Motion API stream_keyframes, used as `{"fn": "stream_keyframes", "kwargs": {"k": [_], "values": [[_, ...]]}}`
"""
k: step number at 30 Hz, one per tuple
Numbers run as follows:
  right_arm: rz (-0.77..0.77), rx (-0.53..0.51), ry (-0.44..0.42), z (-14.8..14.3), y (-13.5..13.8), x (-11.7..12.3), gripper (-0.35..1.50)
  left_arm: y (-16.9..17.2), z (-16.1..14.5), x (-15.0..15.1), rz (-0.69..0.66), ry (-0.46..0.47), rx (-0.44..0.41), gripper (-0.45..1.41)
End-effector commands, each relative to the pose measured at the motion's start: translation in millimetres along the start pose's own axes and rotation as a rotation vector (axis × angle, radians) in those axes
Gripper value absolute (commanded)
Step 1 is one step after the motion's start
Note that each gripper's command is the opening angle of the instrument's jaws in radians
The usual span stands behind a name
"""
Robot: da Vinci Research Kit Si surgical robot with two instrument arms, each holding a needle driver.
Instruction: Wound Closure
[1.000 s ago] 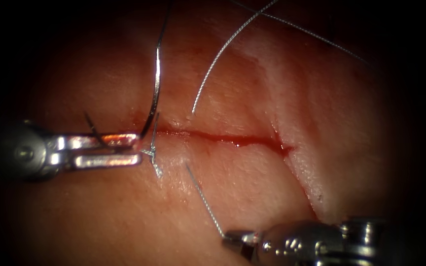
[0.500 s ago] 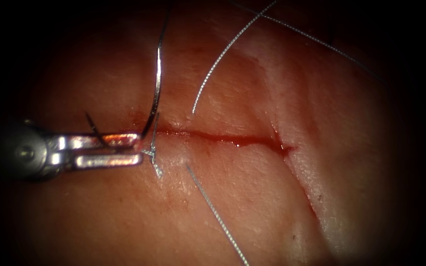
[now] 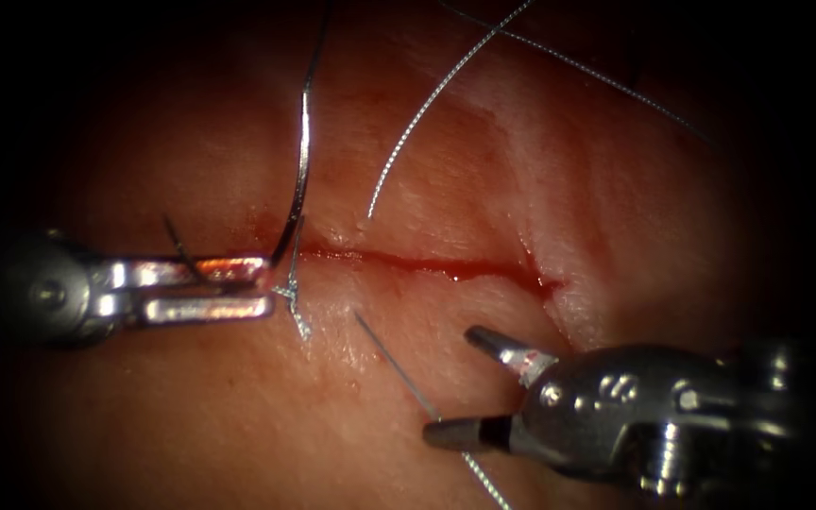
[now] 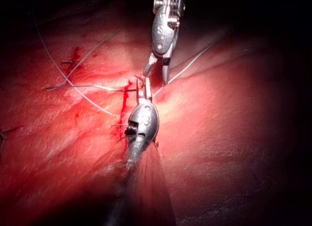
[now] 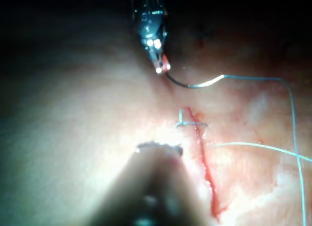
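The cut (image 3: 427,264) runs across the tissue (image 3: 191,397), lined with red fluid. At its left end my left tool (image 3: 262,279) is shut on the curved needle (image 3: 302,161) near its lower end, and the rest of the curve arcs upward over the tissue. The same grip shows in the left wrist view (image 4: 142,89) and on the needle (image 5: 195,84) in the right wrist view. Thread (image 3: 408,123) enters above the cut and comes out below it (image 3: 394,364). My right tool (image 3: 450,384) stands open with that lower thread lying between its jaws, holding nothing.
A tied knot with short cut ends (image 3: 295,300) sits just right of the left tool's tip. The needle's dark pointed end sticks up beside the left jaws. More thread (image 3: 597,66) crosses the far tissue. A pale ridge (image 3: 569,312) lies right of the cut.
The right tool, shut on the lower thread at the bottom edge, let go and dropped out of sight. It has come back higher with its jaws open around the thread. Left tool and needle stayed still.
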Motion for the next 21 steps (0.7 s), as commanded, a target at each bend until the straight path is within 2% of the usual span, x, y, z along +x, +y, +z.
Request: {"fn": "stream_keyframes", "kwargs": {"k": [1, 5, 6, 10, 11, 12, 13, 14, 15, 16, 21], "values": [[-0.008, 0.005, 0.006, 2.2, -0.4, 0.6, 1.31, 0.1, 0.5, -0.5, 0.000, 0.002, -0.001, -0.45], [-0.015, 0.023, -0.022, 4.9, -0.8, 0.3, 1.26, 0.1, 0.4, -0.6, 0.006, 0.001, 0.001, -0.45], [-0.021, 0.024, -0.037, 6.2, -0.9, -0.1, 1.24, 0.1, 0.4, -0.6, 0.006, 0.001, 0.001, -0.45], [-0.047, 0.011, -0.064, 8.5, -0.7, -1.5, 1.24, 0.1, 0.4, -0.6, 0.006, 0.001, 0.001, -0.45], [-0.050, 0.006, -0.069, 8.9, -0.6, -1.9, 1.19, 0.1, 0.4, -0.5, 0.006, 0.001, 0.001, -0.45], [-0.056, 0.017, -0.082, 9.2, -0.5, -2.4, 1.08, 0.1, 0.3, -0.5, 0.006, 0.001, 0.000, -0.45], [-0.060, 0.026, -0.093, 9.2, -0.4, -2.7, 0.82, 0.1, 0.3, -0.5, 0.006, 0.001, 0.000, -0.45], [-0.081, 0.035, -0.100, 9.1, -0.3, -2.9, 0.44, 0.1, 0.3, -0.5, 0.006, 0.001, 0.000, -0.45], [-0.115, 0.058, -0.101, 8.8, -0.3, -3.2, -0.20, 0.1, 0.3, -0.5, 0.006, 0.001, 0.000, -0.45], [-0.136, 0.082, -0.099, 8.3, -0.2, -3.3, -0.35, 0.1, 0.3, -0.5, 0.006, 0.001, 0.000, -0.45], [-0.186, 0.119, -0.115, 5.9, -1.2, -4.0, -0.35, -0.3, -0.4, -0.5, 0.015, -0.002, 0.006, -0.45]]}}
